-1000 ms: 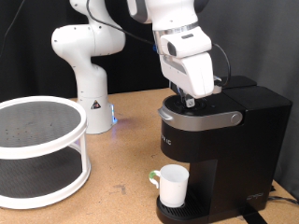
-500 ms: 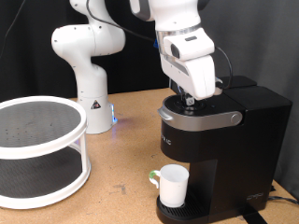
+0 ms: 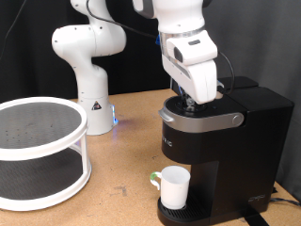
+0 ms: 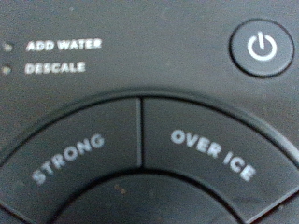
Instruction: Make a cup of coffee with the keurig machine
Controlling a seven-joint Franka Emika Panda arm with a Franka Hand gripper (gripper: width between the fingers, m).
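The black keurig machine (image 3: 226,141) stands at the exterior view's right with its lid down. The white cup (image 3: 173,185) with a light green handle sits on the drip tray under the spout. My gripper (image 3: 191,102) hangs just above the machine's round button panel (image 3: 199,117), fingertips down at its top. The wrist view is filled by that panel (image 4: 149,149): a power button (image 4: 261,46), "STRONG" (image 4: 70,159) and "OVER ICE" (image 4: 211,154) keys, and "ADD WATER" and "DESCALE" labels. No fingers show in the wrist view.
A white round two-tier rack (image 3: 38,151) stands at the exterior view's left. The arm's white base (image 3: 89,66) is behind it on the wooden table (image 3: 122,179). Black cables lie at the bottom right.
The hand has shifted slightly over the button panel. The cup and machine have not moved.
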